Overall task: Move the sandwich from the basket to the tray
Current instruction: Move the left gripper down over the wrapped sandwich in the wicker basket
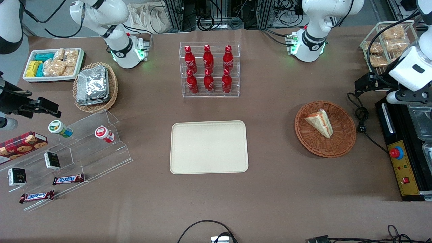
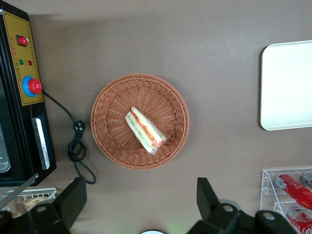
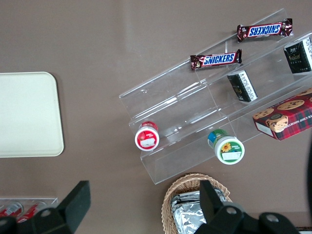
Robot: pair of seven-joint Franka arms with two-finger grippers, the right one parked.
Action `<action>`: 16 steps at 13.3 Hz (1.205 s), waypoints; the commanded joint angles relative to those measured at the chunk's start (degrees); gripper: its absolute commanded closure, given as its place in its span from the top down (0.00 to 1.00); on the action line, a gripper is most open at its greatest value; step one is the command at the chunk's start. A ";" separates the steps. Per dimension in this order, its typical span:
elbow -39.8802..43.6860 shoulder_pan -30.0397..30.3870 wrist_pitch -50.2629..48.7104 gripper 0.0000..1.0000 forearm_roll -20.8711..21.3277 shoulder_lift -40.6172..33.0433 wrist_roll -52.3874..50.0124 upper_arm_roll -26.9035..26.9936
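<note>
Your brown table (image 1: 270, 202) carries the bare cream tray (image 1: 209, 147) at its middle, and toward the working arm's end sits the round wicker basket (image 1: 341, 148). In that basket the wrapped sandwich (image 1: 320, 123) lies on its side. Your gripper (image 2: 141, 207) hangs high above the basket, fingers (image 2: 73, 197) spread wide and holding nothing.

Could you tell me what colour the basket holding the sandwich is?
Orange-brown woven wicker; the basket shows best in the left wrist view, with the open gripper above it.
</note>
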 commanded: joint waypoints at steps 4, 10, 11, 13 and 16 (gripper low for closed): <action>1.15 -0.42 -0.86 1.00 0.01 1.46 -4.05 0.05; -9.72 -0.33 6.58 1.00 0.02 -0.28 -16.44 -0.30; -14.28 -0.16 10.35 1.00 0.02 -1.86 -18.29 -0.30; -22.54 0.20 18.18 1.00 0.10 -4.50 -20.67 -0.22; -32.83 0.29 27.41 1.00 0.37 -6.96 -23.57 -0.13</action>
